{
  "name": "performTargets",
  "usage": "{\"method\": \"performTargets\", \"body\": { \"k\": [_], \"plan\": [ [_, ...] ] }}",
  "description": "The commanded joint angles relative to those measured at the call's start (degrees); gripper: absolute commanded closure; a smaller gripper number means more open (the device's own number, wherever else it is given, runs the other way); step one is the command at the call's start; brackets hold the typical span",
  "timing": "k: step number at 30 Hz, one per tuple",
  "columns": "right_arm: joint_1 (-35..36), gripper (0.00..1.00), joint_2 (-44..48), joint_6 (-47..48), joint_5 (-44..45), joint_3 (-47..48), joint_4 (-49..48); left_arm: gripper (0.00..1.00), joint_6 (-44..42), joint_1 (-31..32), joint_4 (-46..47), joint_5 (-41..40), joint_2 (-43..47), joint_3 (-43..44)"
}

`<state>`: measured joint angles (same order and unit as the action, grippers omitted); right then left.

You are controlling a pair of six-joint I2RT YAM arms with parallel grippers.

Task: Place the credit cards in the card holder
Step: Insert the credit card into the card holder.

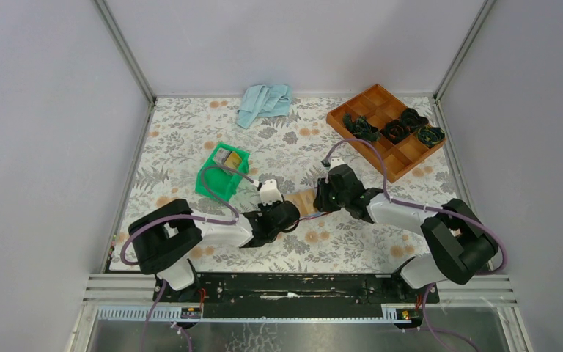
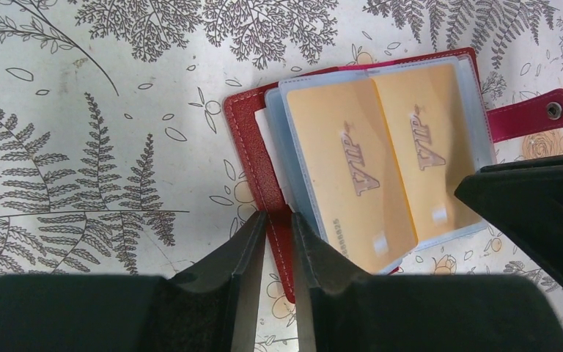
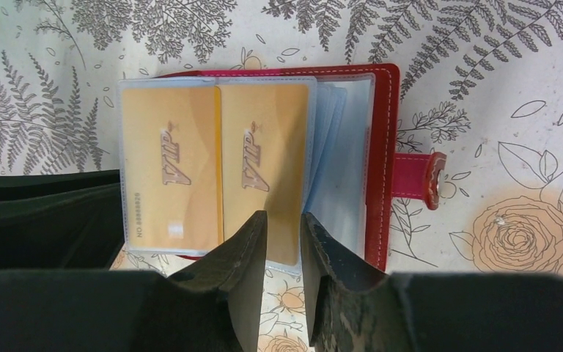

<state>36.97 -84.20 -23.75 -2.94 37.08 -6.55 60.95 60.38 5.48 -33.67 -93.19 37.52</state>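
The left gripper (image 2: 278,220) clamps the left edge of the open card holder (image 2: 253,147), apparently pinning it flat on the table (image 2: 81,73). Two gold credit cards (image 2: 352,176) sit in its clear sleeves (image 3: 337,147). The right gripper (image 3: 284,220) pinches the right edge of the right card (image 3: 264,147), probably to seat it.

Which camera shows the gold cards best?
The right wrist view: both gold cards face it squarely in the card holder. The left wrist view shows them tilted, one corner covered. The top view barely shows them.
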Motion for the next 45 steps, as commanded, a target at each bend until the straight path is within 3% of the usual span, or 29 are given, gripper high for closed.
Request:
{"method": "performTargets", "body": {
  "k": [1, 21, 45],
  "plan": [
    [1.51, 0.7, 2.6, -1.3, -3.21, 0.64, -0.81, 0.73, -0.17, 0.61, -3.63, 1.53, -0.86, -1.94],
    [3.16, 0.7, 5.74, -1.53, -3.45, 2.9, 0.47, 0.73, -0.79, 0.6, -4.08, 1.17, -1.99, -0.78],
    [7.5, 0.67, -0.05, -4.98, -4.37, 2.45, -5.93, 0.74, 0.37, 0.61, -5.32, 0.06, 1.91, -3.44]
  ]
}}
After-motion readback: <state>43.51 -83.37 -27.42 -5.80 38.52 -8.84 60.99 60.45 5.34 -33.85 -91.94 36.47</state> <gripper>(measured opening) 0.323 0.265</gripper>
